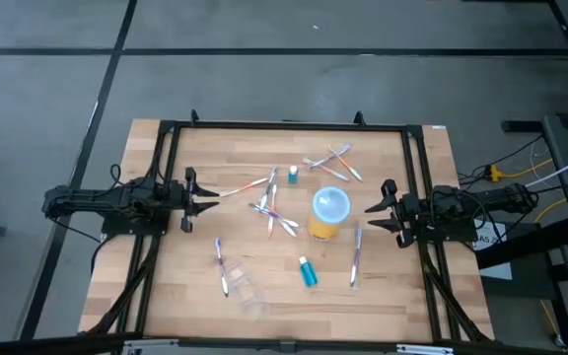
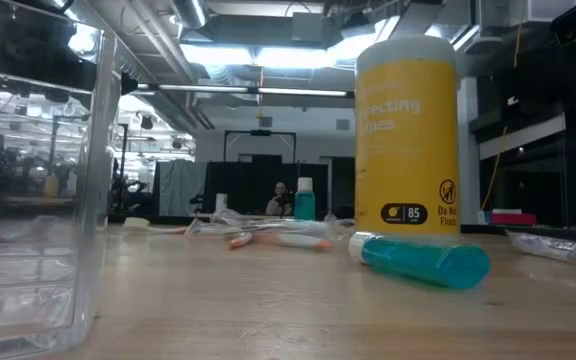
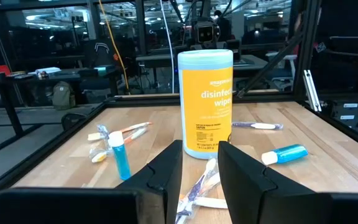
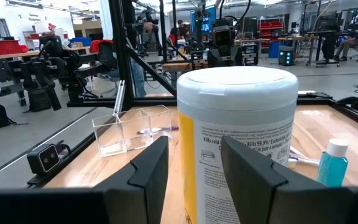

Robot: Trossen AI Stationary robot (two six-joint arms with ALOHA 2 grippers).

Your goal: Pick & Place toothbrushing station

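Nearest the low camera stands a clear plastic box [image 2: 28,190], with a teal tube [image 2: 423,262] lying on its side before the yellow canister [image 2: 408,130] and an upright teal tube [image 2: 305,200] farther back.

From above, the canister [image 1: 329,211] stands mid-table with toothbrushes [image 1: 272,209] scattered to its left and behind it, and one toothbrush [image 1: 355,256] lying lengthwise toward the table's front near the right arm. The left gripper [image 1: 208,198] and right gripper [image 1: 375,215] face each other across it; the right looks nearer.

In the left wrist view, its fingers [image 3: 166,171] stand parted and empty, toothbrushes [image 3: 201,186] lying just ahead between them.

In the right wrist view, its fingers [image 4: 148,168] stand apart, empty, the canister [image 4: 244,140] straight ahead.
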